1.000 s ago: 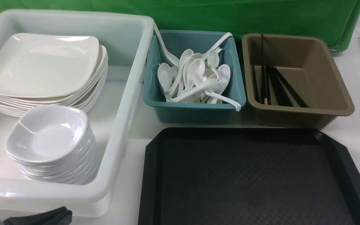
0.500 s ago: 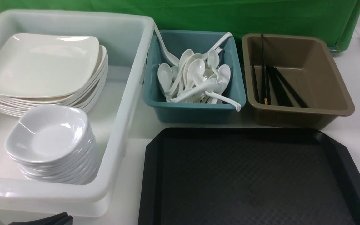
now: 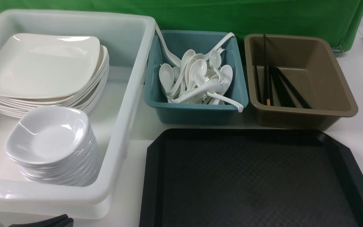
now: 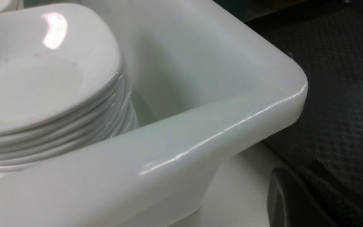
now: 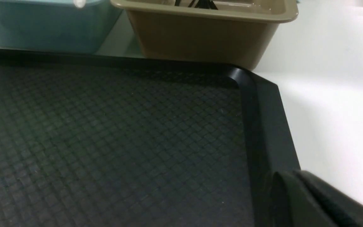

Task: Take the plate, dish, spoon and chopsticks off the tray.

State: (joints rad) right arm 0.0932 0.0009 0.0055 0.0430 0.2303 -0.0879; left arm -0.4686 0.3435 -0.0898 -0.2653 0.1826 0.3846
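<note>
The black tray [image 3: 151, 176] lies at the front right with nothing on its textured floor [image 5: 106, 142]. A large white square plate [image 3: 43, 63] tops a stack in the white tub. In front of it a small deep dish [image 3: 47, 135] tops a second stack [image 4: 43, 88]. White spoons [image 3: 197, 82] fill the teal bin. Black chopsticks [image 3: 276, 85] lie in the brown bin. My left gripper [image 3: 52, 219] is shut and empty, low by the tub's near corner [image 4: 295, 186]. My right gripper [image 5: 295, 183] is shut and empty over the tray's right rim.
The white tub [image 3: 131, 94] takes up the left side; its near corner [image 4: 279, 94] is close to the tray's left edge. The teal bin [image 3: 197, 115] and brown bin [image 3: 326, 78] stand just behind the tray. A green cloth hangs at the back.
My left gripper has sunk a little lower in the bottom-left corner of the front view. My right gripper has come down too. Nothing on the table has moved.
</note>
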